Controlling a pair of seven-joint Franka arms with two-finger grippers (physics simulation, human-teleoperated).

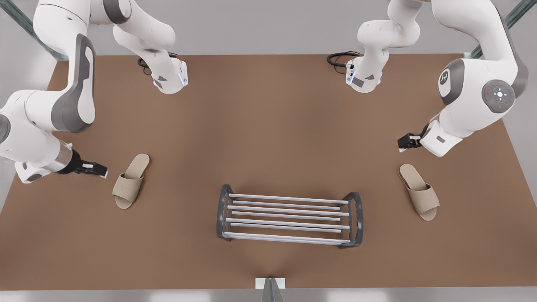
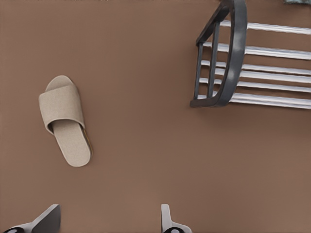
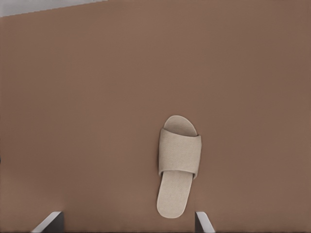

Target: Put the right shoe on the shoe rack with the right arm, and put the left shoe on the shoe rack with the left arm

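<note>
Left gripper (image 1: 102, 171) and right gripper (image 1: 402, 143) both hang low at opposite sides, jaws spread wide.

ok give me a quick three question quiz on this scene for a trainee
1. True or false: both slippers already lie on the rack.
2. The left gripper hovers by its slipper on the front view's: A left, B right, C middle.
3. Fill in: the left gripper and the right gripper both have fingers that are ____.

Key: 1 false: its slipper and the other slipper lie on the table, either side of the rack. 2 B. 3 open.
</note>
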